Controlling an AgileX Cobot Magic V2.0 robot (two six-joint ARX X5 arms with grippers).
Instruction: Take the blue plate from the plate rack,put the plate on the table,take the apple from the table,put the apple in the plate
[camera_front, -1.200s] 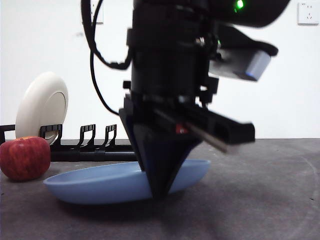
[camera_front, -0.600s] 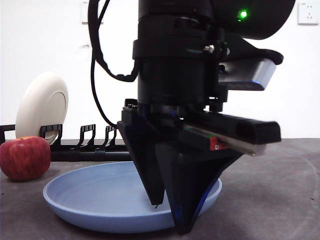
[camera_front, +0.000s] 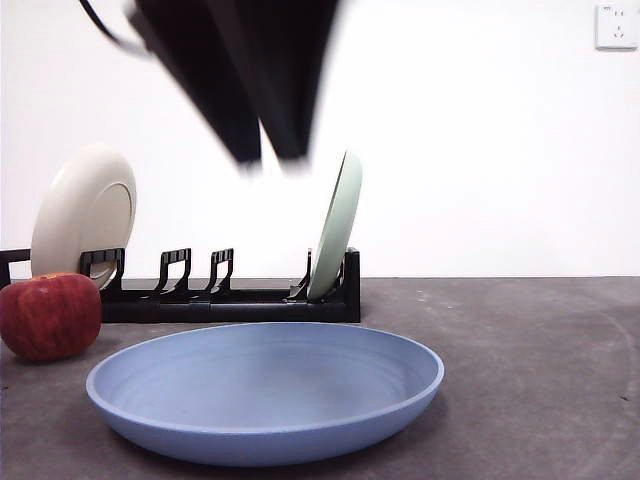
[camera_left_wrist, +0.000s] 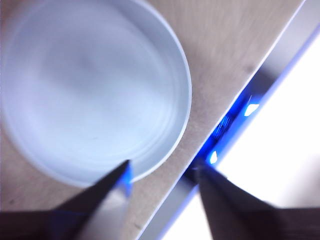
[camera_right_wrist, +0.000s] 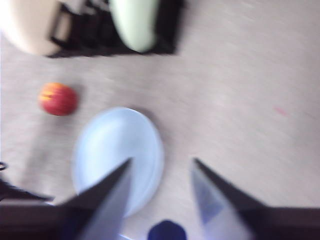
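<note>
1. The blue plate (camera_front: 265, 390) lies flat on the dark grey table (camera_front: 540, 380), right way up, in front of the plate rack (camera_front: 200, 300) and apart from it.
2. The apple (camera_front: 50, 315) sits on the table just beside the plate's rim, close to the end of the rack where a cream plate (camera_front: 85, 215) stands in its slot.
3. A pale green plate (camera_front: 335, 225) stands upright at the rack's other end.
4. A blurred dark gripper hangs high above the plate in the front view, touching nothing; that view does not say which arm it is.
5. The left gripper (camera_left_wrist: 162, 172) hovers over the plate's edge with its jaws partly open and empty.
6. The right gripper (camera_right_wrist: 160, 167) hangs high over the table, its jaws also partly open and empty, with plate, apple and rack all below it.
</note>
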